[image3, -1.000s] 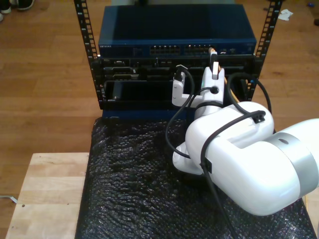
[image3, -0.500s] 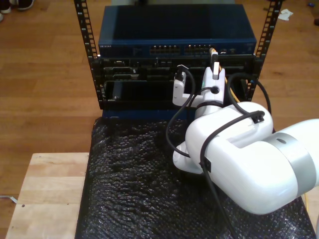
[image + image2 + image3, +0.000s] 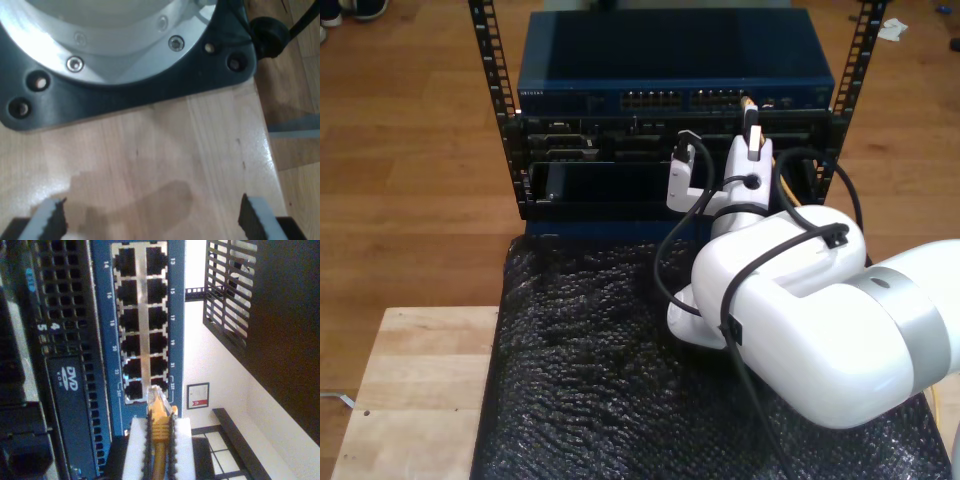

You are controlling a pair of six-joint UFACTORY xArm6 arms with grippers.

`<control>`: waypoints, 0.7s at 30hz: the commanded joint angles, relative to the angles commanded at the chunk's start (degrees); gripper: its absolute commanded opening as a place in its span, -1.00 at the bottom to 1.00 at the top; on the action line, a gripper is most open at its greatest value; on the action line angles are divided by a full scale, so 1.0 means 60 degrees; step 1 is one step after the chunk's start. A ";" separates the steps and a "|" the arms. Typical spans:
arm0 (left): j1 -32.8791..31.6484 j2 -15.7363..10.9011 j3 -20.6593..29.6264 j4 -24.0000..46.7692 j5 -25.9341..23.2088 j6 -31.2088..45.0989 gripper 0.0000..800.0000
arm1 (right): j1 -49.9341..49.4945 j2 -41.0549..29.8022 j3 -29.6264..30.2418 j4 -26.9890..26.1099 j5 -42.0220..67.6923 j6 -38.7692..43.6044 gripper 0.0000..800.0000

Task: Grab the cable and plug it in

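The yellow-orange cable point(image 3: 159, 432) is pinched between the white pads point(image 3: 135, 445) of my second gripper point(image 3: 159, 440), which is shut on it. Its clear plug point(image 3: 155, 396) points at the switch's port block point(image 3: 142, 325) and its tip sits at the block's last row of ports, next to the number 23. In the exterior view my second gripper point(image 3: 751, 135) is raised in front of the blue switch point(image 3: 670, 75), the cable tip point(image 3: 747, 101) touching its port row. My first gripper point(image 3: 150, 220) is open over bare wood, both fingertips point(image 3: 50, 217) showing with nothing between them.
A black rack point(image 3: 620, 150) holds the switch and darker units, one with a DVD drive point(image 3: 65, 375). A black bubble-wrap mat point(image 3: 590, 380) covers the wooden table point(image 3: 420, 380). Black arm cables point(image 3: 665, 270) loop beside the white arm. An arm's base plate point(image 3: 125, 65) stands ahead of my first gripper.
The second arm has edged slightly toward the rack, keeping the cable tip at the switch's port row. Its grip on the cable is unchanged.
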 joint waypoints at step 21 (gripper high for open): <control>0.0000 0.0000 0.0015 -0.0015 0.0000 0.0000 1.00 | 0.0000 -0.0015 0.0073 -0.0073 -0.0015 0.0220 -1.00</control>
